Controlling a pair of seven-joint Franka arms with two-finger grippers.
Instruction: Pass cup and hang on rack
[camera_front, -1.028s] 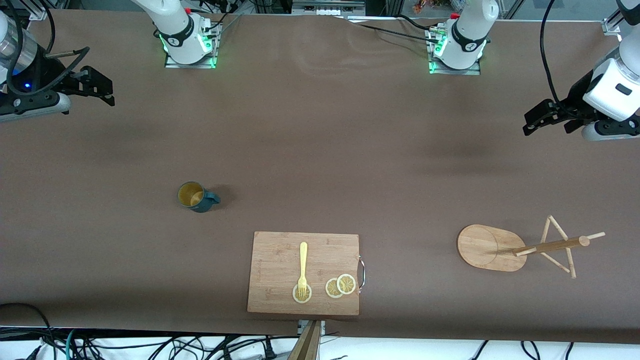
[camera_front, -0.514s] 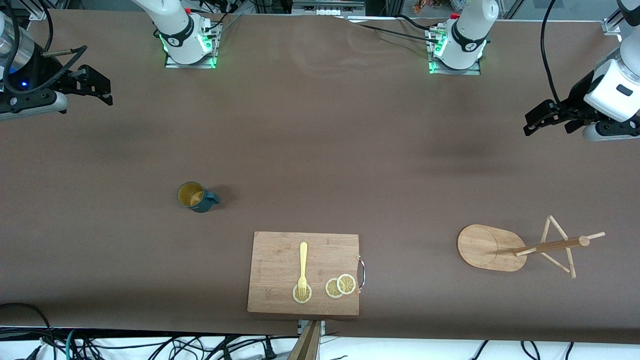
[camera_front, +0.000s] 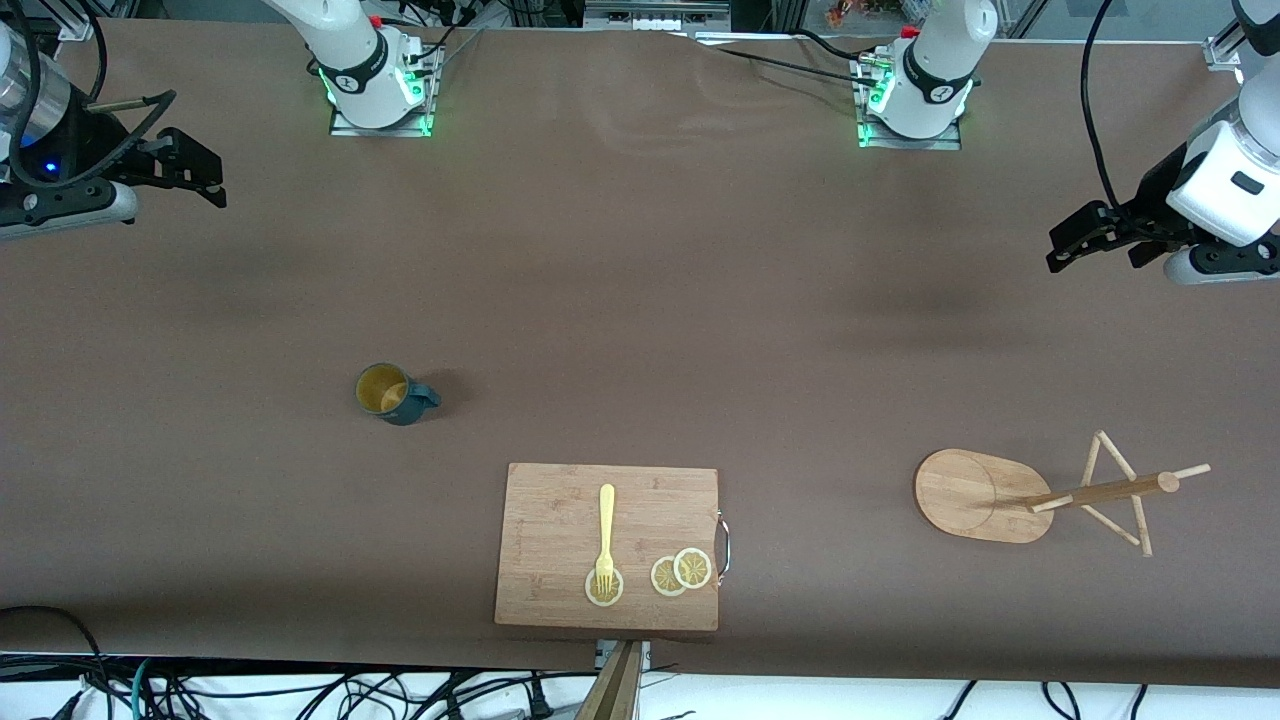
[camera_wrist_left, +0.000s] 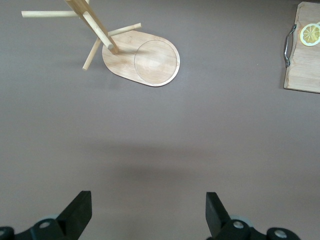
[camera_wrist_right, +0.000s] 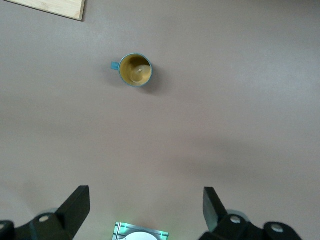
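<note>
The dark teal cup (camera_front: 393, 393) with a yellow inside stands upright on the brown table toward the right arm's end; it also shows in the right wrist view (camera_wrist_right: 135, 69). The wooden rack (camera_front: 1040, 493) stands toward the left arm's end, with an oval base, pole and pegs; it also shows in the left wrist view (camera_wrist_left: 135, 52). My right gripper (camera_front: 200, 180) hangs open and empty high over the table's edge at its own end. My left gripper (camera_front: 1085, 232) hangs open and empty over the table at the left arm's end, well away from the rack.
A wooden cutting board (camera_front: 560, 520) with a metal handle lies near the front edge, nearer the camera than the cup. On it are a yellow fork (camera_front: 605, 532) and several lemon slices (camera_front: 681, 571). Both arm bases (camera_front: 378, 85) stand along the table's edge farthest from the camera.
Both grippers shifted only slightly at their ends of the table. The cup, rack and board have not moved.
</note>
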